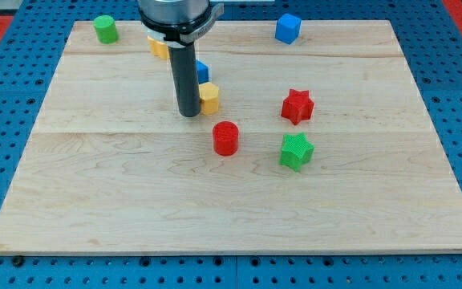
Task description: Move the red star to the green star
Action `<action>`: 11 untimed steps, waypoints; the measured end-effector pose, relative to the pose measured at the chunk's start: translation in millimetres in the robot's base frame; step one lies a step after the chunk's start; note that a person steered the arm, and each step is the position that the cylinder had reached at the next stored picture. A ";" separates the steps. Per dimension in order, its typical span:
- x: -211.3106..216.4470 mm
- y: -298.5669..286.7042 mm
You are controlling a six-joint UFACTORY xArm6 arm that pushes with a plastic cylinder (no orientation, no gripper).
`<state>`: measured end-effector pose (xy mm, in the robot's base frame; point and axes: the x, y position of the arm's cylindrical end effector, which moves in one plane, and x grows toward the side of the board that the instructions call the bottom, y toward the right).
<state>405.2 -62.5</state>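
Note:
The red star (297, 106) lies right of the board's centre. The green star (296, 152) lies just below it in the view, a small gap between them. My tip (189, 114) rests on the board left of both stars, touching or almost touching the left side of a yellow block (209, 98). The rod rises from the tip to the arm at the view's top. The red star is well to the right of the tip.
A red cylinder (225, 138) stands below and right of the tip. A blue block (203, 71) and another yellow block (159, 47) are partly hidden behind the rod. A green cylinder (105, 30) sits top left, a blue cube (288, 28) top right.

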 end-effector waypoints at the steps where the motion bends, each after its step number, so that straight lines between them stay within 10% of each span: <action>1: -3.5 31.2; 7: -47.3 239.6; 11: 14.5 205.6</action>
<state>419.7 143.1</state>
